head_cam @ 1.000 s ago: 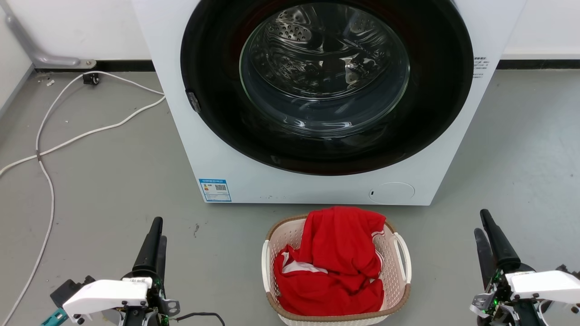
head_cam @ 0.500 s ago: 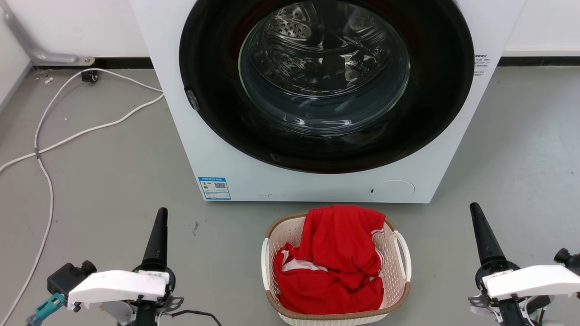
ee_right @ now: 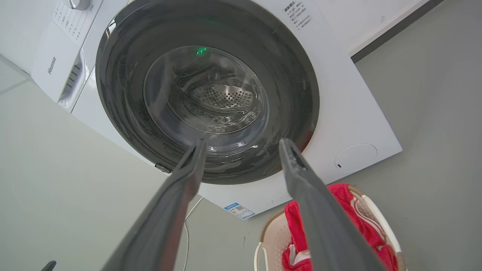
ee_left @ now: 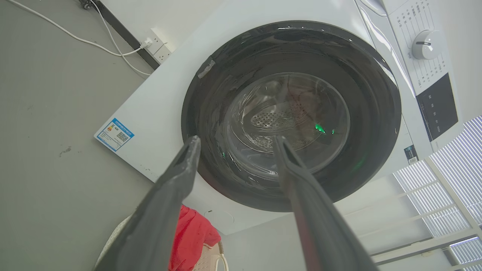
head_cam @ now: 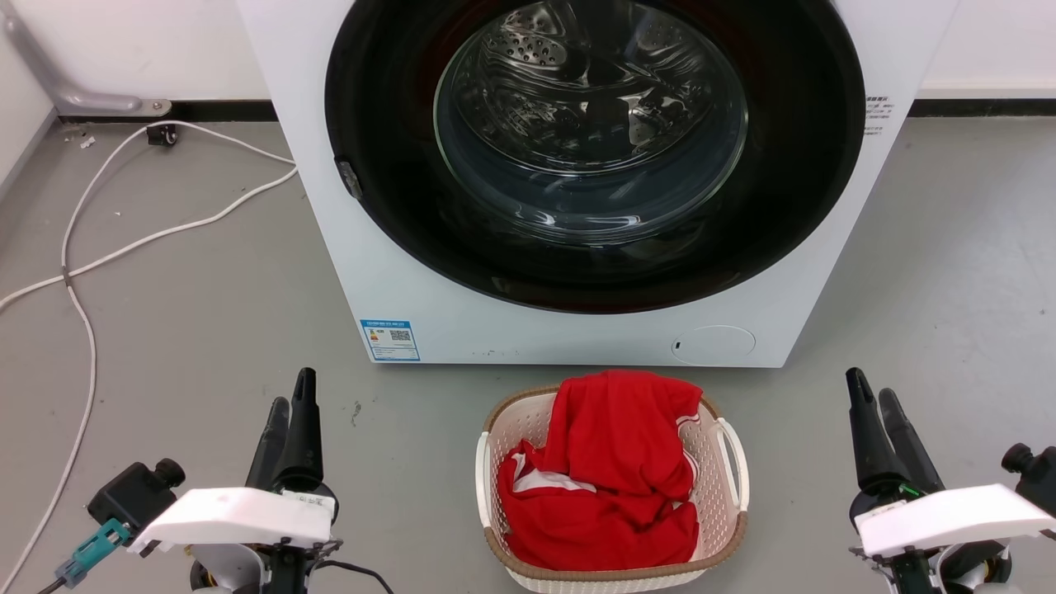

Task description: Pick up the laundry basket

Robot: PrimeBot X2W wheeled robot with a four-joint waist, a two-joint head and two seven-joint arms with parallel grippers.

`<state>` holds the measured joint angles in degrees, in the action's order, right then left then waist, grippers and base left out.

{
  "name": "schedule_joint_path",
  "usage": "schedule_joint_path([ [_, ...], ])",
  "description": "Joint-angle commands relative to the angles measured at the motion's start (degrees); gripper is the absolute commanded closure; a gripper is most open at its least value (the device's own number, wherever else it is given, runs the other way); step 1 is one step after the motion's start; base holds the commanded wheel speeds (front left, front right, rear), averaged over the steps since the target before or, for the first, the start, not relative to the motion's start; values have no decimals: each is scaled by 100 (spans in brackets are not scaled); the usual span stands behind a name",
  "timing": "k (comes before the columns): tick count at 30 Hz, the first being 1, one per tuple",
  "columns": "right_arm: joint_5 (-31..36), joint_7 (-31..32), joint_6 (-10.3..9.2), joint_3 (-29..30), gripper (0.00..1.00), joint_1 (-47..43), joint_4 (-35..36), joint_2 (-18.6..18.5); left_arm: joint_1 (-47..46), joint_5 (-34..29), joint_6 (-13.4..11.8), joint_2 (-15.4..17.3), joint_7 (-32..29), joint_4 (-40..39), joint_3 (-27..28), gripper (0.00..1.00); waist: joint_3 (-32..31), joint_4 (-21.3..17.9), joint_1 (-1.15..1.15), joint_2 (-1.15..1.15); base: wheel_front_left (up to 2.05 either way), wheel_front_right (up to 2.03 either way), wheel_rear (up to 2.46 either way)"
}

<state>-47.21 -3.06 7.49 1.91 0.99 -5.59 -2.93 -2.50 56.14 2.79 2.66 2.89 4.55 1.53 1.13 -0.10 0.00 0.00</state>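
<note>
The laundry basket (head_cam: pixel 513 431) stands on the grey floor just in front of the washing machine. It is cream-white and perforated, with a brown rim and white loop handles, and a red garment (head_cam: pixel 615 462) is heaped in it. My left gripper (head_cam: pixel 293 391) hovers open well to the basket's left, fingers pointing toward the machine. My right gripper (head_cam: pixel 870 386) is open about as far off on the right. In the left wrist view the left gripper (ee_left: pixel 236 139) holds nothing, with the basket (ee_left: pixel 212 259) below it. In the right wrist view the right gripper (ee_right: pixel 243 142) is likewise empty, above the basket (ee_right: pixel 273 237).
The white washing machine (head_cam: pixel 396 280), with its dark round door, fills the space behind the basket. White cables (head_cam: pixel 82 272) trail over the floor at the left. A wall and dark skirting run along the back.
Both wrists have rolled, so each gripper's two fingers now show side by side. Both have crept slightly forward and inward. The basket has not moved.
</note>
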Motion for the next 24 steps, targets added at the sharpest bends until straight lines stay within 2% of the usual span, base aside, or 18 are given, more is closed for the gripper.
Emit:
schedule_joint_path([
  [1,327,-73,0,-43,0,-12,150,-10,18,-276,6,16,81,-151,-36,0,1,1,0,0,0,0,0],
  [24,1992,-465,0,-175,0,-229,439,-5,210,-1787,-77,20,473,-383,-210,0,5,0,0,0,0,0,0],
])
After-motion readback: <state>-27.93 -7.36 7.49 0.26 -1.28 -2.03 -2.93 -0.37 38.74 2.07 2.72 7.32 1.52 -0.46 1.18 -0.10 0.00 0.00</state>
